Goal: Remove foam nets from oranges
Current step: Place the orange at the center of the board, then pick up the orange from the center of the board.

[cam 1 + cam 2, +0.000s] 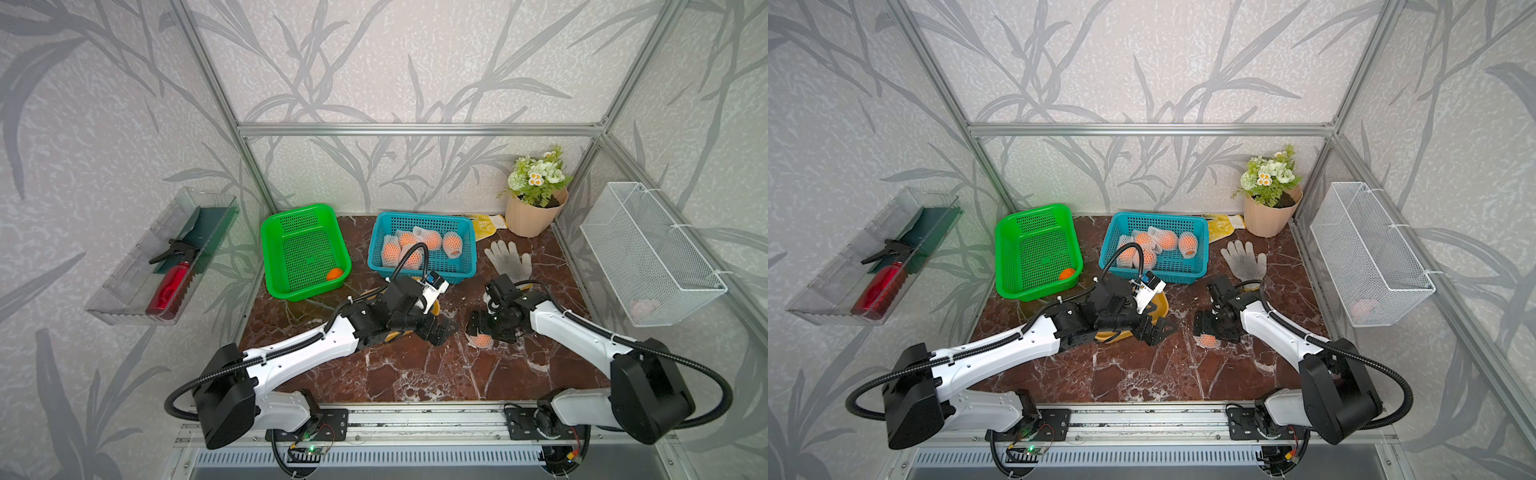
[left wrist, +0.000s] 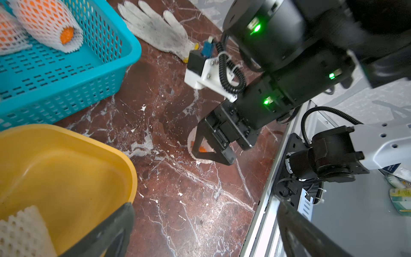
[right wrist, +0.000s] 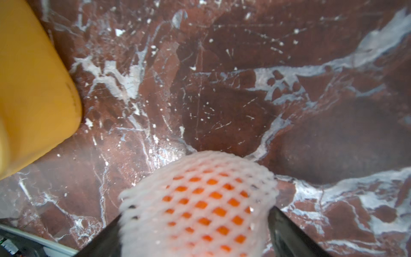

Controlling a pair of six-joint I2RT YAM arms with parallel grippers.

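Straddling netted orange (image 3: 200, 195) — R end effector (image 3: 195, 214), jaws wide apart.

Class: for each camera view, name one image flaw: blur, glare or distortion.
Right wrist view: the netted orange is out of focus, the marble table sharper. Left wrist view: green lights on the right arm flare; fingers of the left gripper blur. Both top views: wide-angle lens splays the frame posts.
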